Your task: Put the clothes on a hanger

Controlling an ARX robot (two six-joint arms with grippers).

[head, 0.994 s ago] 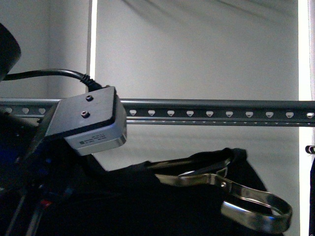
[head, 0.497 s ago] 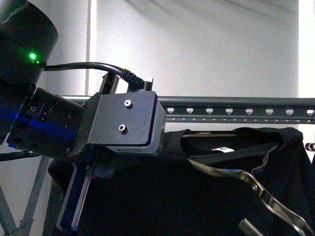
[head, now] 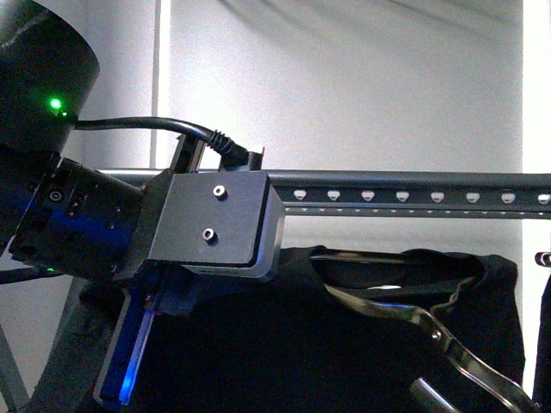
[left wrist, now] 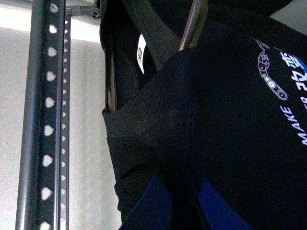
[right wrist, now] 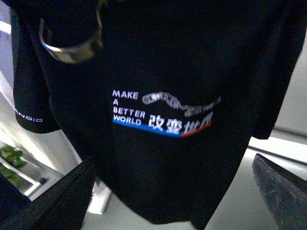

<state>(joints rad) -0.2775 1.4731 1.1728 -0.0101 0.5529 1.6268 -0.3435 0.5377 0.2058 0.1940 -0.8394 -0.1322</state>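
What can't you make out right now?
Front view: coat hanger hook cut off by the lower edge; left arm hides part of the rail.
Left wrist view: shirt covers most of the left fingers; grip unclear.
Right wrist view: sleeve lettering blurred.

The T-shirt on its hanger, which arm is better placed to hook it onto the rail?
Probably left. The left gripper pinches the T-shirt just below the rail; the right gripper only faces its chest print, jaws open, touching nothing.
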